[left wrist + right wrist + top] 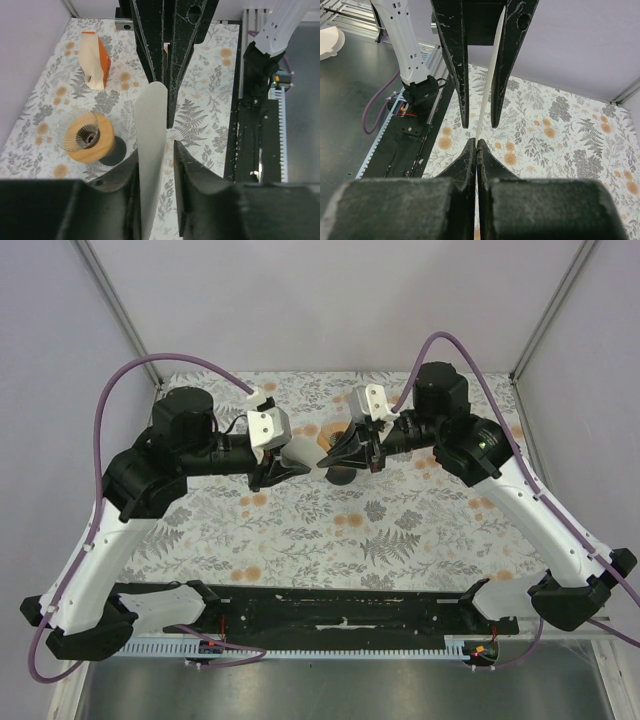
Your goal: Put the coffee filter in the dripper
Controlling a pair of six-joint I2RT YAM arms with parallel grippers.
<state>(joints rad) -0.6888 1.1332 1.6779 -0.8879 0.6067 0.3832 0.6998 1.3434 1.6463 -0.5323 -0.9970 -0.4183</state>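
Coffee filter [150,150], a thin white sheet of paper, hangs in the air over the flowered table [200,115], caught where the two arms meet tip to tip. The right jaws are pressed fully together on one edge of it (no gap shows between their tips in the right wrist view). The left jaws straddle the opposite end, only part-way apart. One finger lies against the paper, but a sliver of tablecloth shows between the paper and the other finger, so they do not clamp it. The dripper [97,150], orange-brown with a dark centre hole, stands on the table below and to one side of the filter, apart from it. Farther back lies an orange-and-white box [95,62], well apart from the dripper.
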